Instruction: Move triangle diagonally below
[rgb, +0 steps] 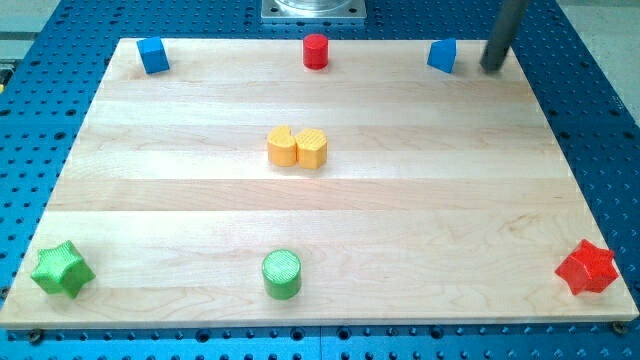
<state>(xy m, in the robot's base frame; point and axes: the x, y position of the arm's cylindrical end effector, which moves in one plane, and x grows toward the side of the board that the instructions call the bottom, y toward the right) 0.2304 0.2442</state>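
My tip (491, 67) is at the view's top right, on the wooden board (180, 200), just right of a blue triangle block (442, 55) with a small gap between them. A blue cube (153, 55) stands at the top left. A red cylinder (316, 50) stands at the top middle.
A yellow heart-shaped block (297, 147) lies near the board's middle. A green star (62, 269) is at the bottom left, a green cylinder (282, 274) at the bottom middle, a red star (587, 267) at the bottom right. Blue perforated table surrounds the board.
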